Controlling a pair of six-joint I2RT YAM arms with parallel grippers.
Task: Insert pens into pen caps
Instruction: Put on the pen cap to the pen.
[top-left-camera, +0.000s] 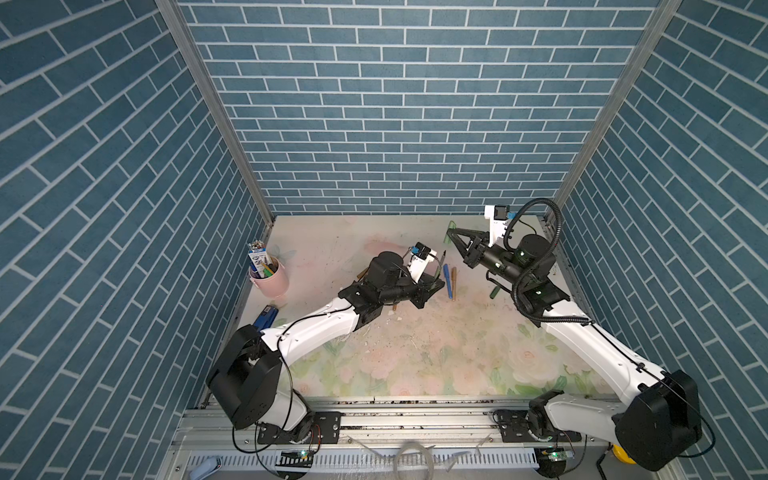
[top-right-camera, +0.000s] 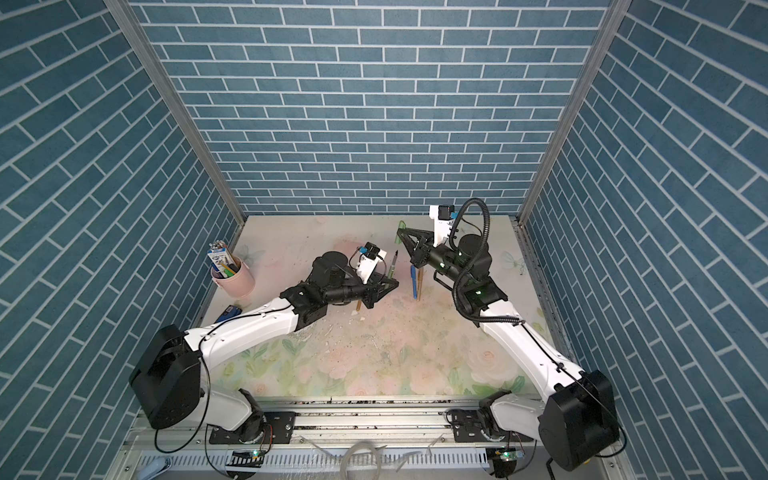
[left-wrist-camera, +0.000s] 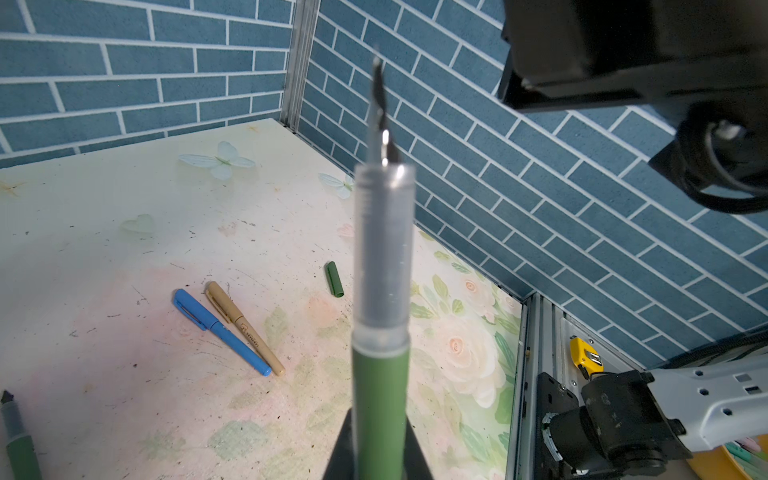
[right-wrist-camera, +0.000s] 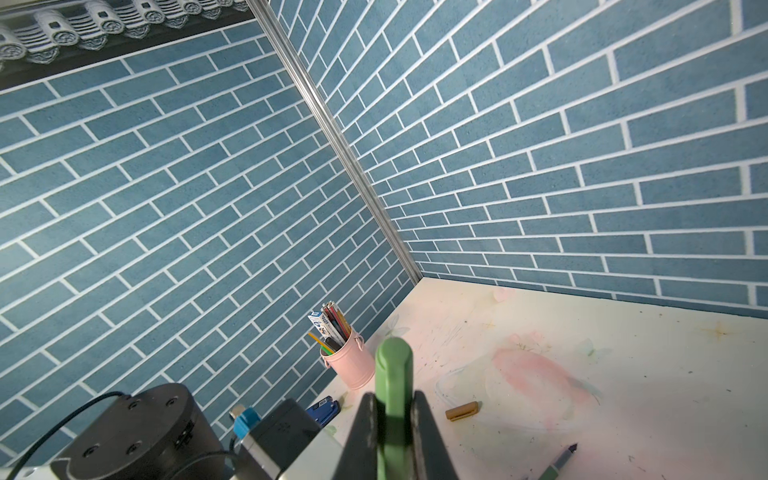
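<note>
My left gripper (top-left-camera: 439, 284) (left-wrist-camera: 380, 417) is shut on a dark green pen (top-left-camera: 443, 262) (left-wrist-camera: 381, 374), held above the table with its dark tip pointing up. To its far right, my right gripper (top-left-camera: 454, 231) (right-wrist-camera: 394, 397) is shut on a green pen cap (top-left-camera: 450, 233) (right-wrist-camera: 393, 365), raised and apart from the pen. A blue capped pen (left-wrist-camera: 220, 332) and a golden-brown capped pen (left-wrist-camera: 245, 328) lie side by side on the table between the arms. A loose green cap (left-wrist-camera: 334, 278), a golden-brown cap (right-wrist-camera: 461, 410) and another uncapped green pen (left-wrist-camera: 16, 436) lie on the table.
A pink cup (top-left-camera: 272, 280) with pencils and a carton stands at the left wall. A blue stapler (top-left-camera: 266, 316) lies in front of it. A golden-brown pen (top-right-camera: 358, 305) pokes out from under the left arm. Brick walls enclose three sides of the floral table (top-left-camera: 436, 365).
</note>
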